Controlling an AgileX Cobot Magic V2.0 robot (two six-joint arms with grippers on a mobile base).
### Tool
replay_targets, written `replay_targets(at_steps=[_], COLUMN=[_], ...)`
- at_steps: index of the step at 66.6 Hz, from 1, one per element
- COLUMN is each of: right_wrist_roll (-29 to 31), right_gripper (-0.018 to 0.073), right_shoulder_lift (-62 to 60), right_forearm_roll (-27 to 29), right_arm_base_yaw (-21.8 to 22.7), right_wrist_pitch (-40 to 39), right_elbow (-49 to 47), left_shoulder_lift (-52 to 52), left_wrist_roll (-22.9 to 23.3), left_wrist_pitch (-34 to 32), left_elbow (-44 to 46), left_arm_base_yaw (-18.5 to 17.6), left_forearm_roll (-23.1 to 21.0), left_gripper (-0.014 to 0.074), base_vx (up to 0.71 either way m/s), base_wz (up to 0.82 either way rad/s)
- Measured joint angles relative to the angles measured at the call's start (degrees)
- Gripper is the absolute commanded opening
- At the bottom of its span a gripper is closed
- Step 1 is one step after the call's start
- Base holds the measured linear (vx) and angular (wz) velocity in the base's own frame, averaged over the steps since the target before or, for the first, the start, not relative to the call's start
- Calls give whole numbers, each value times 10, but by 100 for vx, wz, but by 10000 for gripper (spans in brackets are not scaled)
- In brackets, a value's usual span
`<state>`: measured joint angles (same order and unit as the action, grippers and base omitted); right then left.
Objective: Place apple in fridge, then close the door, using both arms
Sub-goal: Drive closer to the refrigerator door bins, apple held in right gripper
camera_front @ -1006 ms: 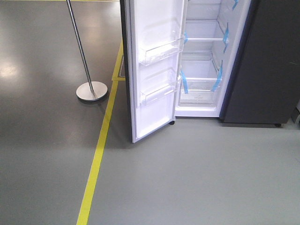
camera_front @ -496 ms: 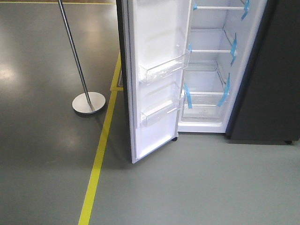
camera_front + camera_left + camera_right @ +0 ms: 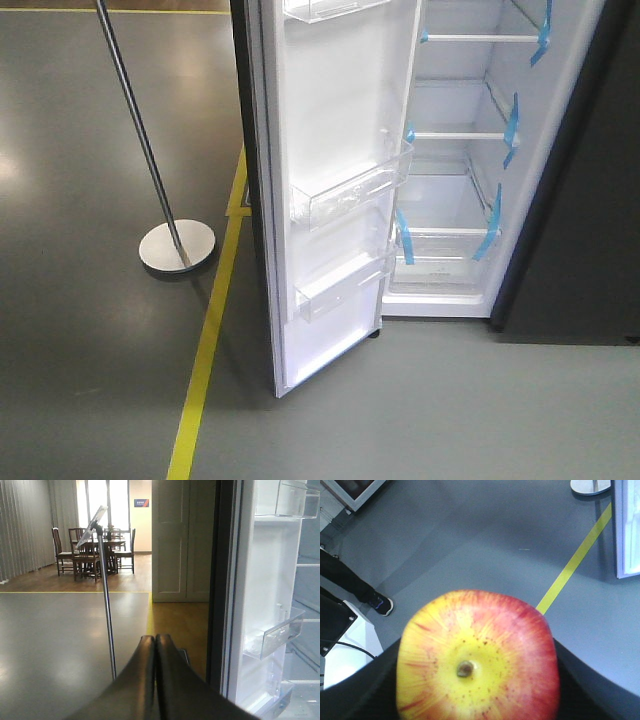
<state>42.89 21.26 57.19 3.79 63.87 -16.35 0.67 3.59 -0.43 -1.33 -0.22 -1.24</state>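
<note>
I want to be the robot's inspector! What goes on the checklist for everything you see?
Surface: smooth grey floor, yellow painted line crossing it.
Job's things: tall dark grey fridge open; its white-lined door swung wide; red-and-yellow apple not inside yet.
Clutter: thin metal pole on round base beside the door.
Grippers: left gripper shut, empty; right gripper shut on the apple.
Cables: one black cable, low in the right wrist view.
Surroundings: wooden dining table and chairs; a person's dark shoe.
</note>
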Motion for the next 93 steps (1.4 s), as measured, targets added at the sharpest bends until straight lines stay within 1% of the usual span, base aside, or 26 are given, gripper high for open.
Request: replay_targets(at_steps=[51,93], right_wrist_roll=[0,0], right_gripper=[272,272], right_shoulder_lift=[0,0], right_forearm_roll=[0,0], right_arm_base_yaw=[0,0], right_wrist_pitch=[2,2], right_elbow=[0,0], left_shoulder_lift=[0,0], left_wrist_roll=[0,0], left_wrist_pitch=[0,0], left_elbow=[0,0], left_arm_base_yaw=[0,0], left_forearm_roll=[0,0], left_gripper=[-6,-6], base_vx=[25,13], base_wz=[-2,-4])
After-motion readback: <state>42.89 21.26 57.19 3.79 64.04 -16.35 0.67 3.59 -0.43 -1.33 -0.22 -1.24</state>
